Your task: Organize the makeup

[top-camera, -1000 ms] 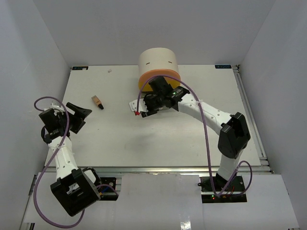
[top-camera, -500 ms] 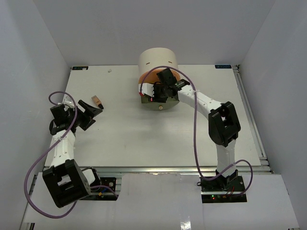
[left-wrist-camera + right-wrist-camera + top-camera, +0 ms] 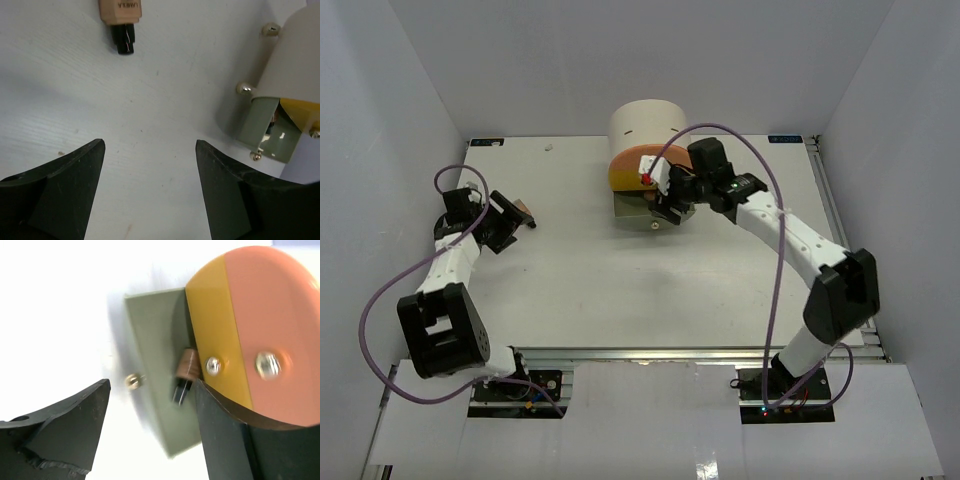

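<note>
A tan bottle with a dark cap (image 3: 120, 15) lies on the white table just ahead of my left gripper (image 3: 150, 165), which is open and empty. In the top view the bottle (image 3: 526, 208) shows partly behind that gripper (image 3: 518, 224). My right gripper (image 3: 150, 390) is open and empty above the pulled-out green drawer (image 3: 155, 340). A brown dark-capped bottle (image 3: 187, 366) lies in that drawer under the yellow drawer (image 3: 215, 315). In the top view the right gripper (image 3: 662, 204) hovers at the drawer fronts. No compacts or pots are in view.
The cream cylindrical drawer unit (image 3: 648, 128) stands at the back centre with its green drawer (image 3: 632, 212) pulled out. It also shows at the right of the left wrist view (image 3: 295, 65). Grey walls close in three sides.
My left gripper has moved forward and right up to the tan bottle. My right arm has swung out to the right, its gripper shifting right along the drawer fronts.
</note>
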Robot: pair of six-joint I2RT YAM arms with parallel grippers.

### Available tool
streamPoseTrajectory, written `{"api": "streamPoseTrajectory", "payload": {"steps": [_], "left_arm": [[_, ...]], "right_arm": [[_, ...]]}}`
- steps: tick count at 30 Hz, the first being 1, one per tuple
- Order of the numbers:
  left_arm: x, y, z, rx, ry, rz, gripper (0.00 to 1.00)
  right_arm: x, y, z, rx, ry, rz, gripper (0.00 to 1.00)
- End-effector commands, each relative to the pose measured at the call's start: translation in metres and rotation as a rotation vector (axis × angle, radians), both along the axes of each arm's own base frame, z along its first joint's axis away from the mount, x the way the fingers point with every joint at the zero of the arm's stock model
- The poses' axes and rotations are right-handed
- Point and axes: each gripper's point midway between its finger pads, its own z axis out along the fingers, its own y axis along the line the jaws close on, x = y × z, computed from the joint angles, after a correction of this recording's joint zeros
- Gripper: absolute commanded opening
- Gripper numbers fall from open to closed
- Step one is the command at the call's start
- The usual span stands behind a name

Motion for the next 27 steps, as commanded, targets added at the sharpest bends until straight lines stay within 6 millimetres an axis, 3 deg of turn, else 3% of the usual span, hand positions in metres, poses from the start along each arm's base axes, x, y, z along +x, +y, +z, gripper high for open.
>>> {"api": "streamPoseTrajectory", "payload": {"steps": [1,8,13,21,27], "left_arm": [[0.031,0.018,-0.008,0.14,0.091,0.071,0.84],[0.071,0.049,-0.038,0.345,0.264,0.139,0.85],[0.093,0.062,-0.058,0.408,0.36,0.153,0.84],[0.127,0.048,-0.077,0.439,0.415,0.089,0.74],[0.126,0.045,-0.082,0.47,0.439,0.068,0.58]], "right_arm": [[-0.056,-0.012,0.033,0.21,0.108,0.029,0.77],[-0.08,-0.054,0.045,0.334,0.098,-0.01,0.9],[-0.085,-0.07,0.045,0.379,0.115,-0.01,0.91],[-0.087,-0.073,0.04,0.383,0.116,-0.001,0.9],[-0.088,-0.075,0.034,0.384,0.121,0.002,0.9]]}}
